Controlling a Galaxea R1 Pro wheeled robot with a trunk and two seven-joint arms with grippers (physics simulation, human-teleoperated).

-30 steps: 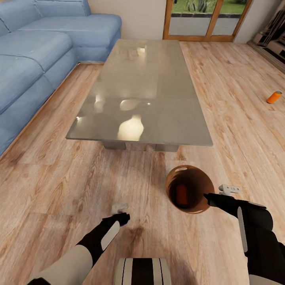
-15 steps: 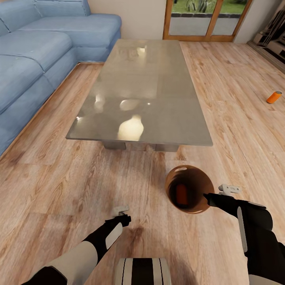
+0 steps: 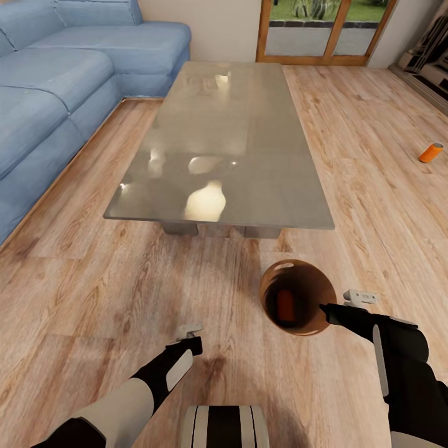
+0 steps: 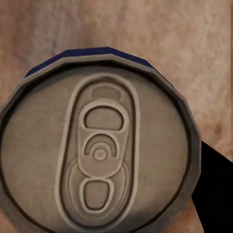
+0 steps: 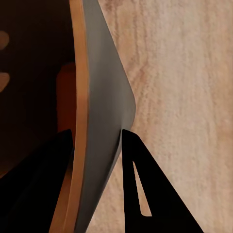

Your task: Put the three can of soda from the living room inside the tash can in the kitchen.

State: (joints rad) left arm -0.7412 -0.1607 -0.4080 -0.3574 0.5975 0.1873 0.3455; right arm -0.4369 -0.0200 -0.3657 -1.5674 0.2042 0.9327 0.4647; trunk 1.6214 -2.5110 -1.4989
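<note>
Sofa (image 3: 56, 81), blue, corner type: far left, well beyond the left pincer (image 3: 190, 333).

Left pincer: low over the wood floor (image 3: 93, 280), ahead of the robot's left forearm. Its wrist view looks straight down on the silver top of a dark blue can (image 4: 99, 150) with pull-tab, blue edge showing at one side, floor behind. One dark finger (image 4: 213, 194) shows at the can's edge. Whether the fingers press the can or stand apart from it cannot be told. The head view hides the can behind the pincer.

Table (image 3: 230, 143), grey, glossy, low: ahead of both pincers, between the sofa and the open floor at right.

Bin (image 3: 297, 297), round, grey outside, copper-brown inside: on the floor just before the table's near edge, to the right of the left pincer and touching the right pincer (image 3: 326, 309). One orange can (image 3: 285, 305) lies inside it, on its side at the bottom.

Right pincer: clamped on the bin's rim at the side nearest the robot's right arm. The right wrist view shows the bin wall (image 5: 99, 126) running between the two dark fingers (image 5: 145, 184), one inside, one outside, both against it.

Second orange can (image 3: 430, 152): lying tilted on the floor, well apart from the right pincer, far ahead and to its right.

Glass door (image 3: 323, 28), wood-framed: at the far wall beyond the table.
</note>
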